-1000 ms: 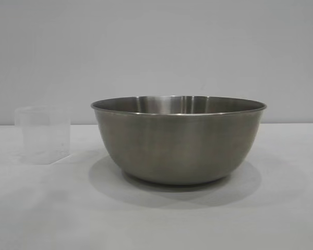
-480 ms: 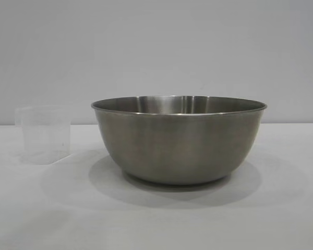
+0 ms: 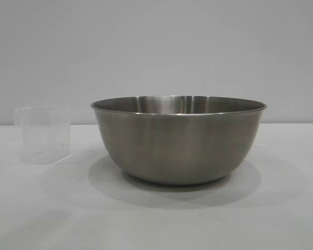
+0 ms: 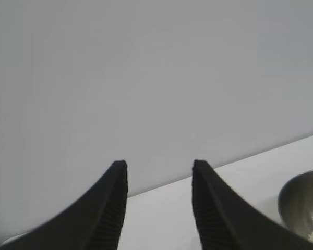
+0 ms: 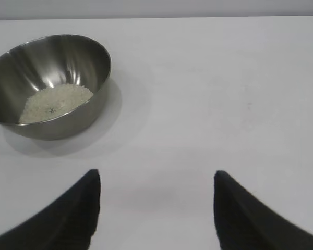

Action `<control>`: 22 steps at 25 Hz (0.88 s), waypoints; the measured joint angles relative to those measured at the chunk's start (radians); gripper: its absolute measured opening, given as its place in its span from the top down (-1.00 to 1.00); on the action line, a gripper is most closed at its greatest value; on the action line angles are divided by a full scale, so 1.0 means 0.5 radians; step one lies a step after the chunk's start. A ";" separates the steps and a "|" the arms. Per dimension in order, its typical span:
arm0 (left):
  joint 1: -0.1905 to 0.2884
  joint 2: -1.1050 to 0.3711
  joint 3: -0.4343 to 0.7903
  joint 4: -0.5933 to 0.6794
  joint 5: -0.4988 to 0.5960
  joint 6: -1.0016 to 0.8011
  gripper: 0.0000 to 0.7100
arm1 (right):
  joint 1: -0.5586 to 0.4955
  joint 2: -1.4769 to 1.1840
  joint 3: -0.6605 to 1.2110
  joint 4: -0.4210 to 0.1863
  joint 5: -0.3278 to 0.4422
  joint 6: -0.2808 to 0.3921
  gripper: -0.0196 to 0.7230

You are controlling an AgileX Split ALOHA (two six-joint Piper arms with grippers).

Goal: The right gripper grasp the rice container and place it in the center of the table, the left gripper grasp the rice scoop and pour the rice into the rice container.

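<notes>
Right wrist view, right end effector [image 5: 156,208] released and tilted down over bare surface [image 5: 208,104], rice container [image 5: 52,83] holding rice [image 5: 57,101] at ten o'clock, left end effector [image 4: 159,200] released, empty, rice scoop [image 3: 43,134] at the container's nine o'clock, no legible writing

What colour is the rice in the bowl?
White, seen best in the right wrist view: rice in the bowl.
</notes>
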 joint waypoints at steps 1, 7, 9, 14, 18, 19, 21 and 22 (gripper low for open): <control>0.000 0.000 -0.039 -0.323 0.215 0.325 0.26 | 0.000 0.000 0.000 0.000 0.000 0.000 -0.25; 0.000 -0.089 -0.137 -0.976 0.818 0.849 0.26 | 0.000 0.000 0.000 0.000 0.000 0.000 -0.25; 0.000 -0.201 -0.140 -1.043 0.904 0.869 0.26 | 0.000 0.000 0.000 0.000 0.000 0.000 -0.25; 0.000 -0.621 -0.166 -1.394 1.246 1.248 0.26 | 0.000 0.000 0.000 0.000 0.000 0.000 -0.25; 0.000 -0.657 -0.179 -1.692 1.602 1.541 0.26 | 0.000 0.000 0.000 0.000 0.000 0.000 -0.25; 0.000 -0.657 -0.184 -1.736 1.653 1.565 0.26 | 0.000 0.000 0.000 0.000 0.000 0.000 -0.25; 0.000 -0.657 -0.215 -1.830 1.720 1.578 0.26 | 0.000 0.000 0.000 0.000 0.000 0.000 -0.25; 0.000 -0.657 -0.221 -1.875 1.771 1.578 0.26 | 0.000 0.000 0.000 0.000 0.000 0.000 -0.25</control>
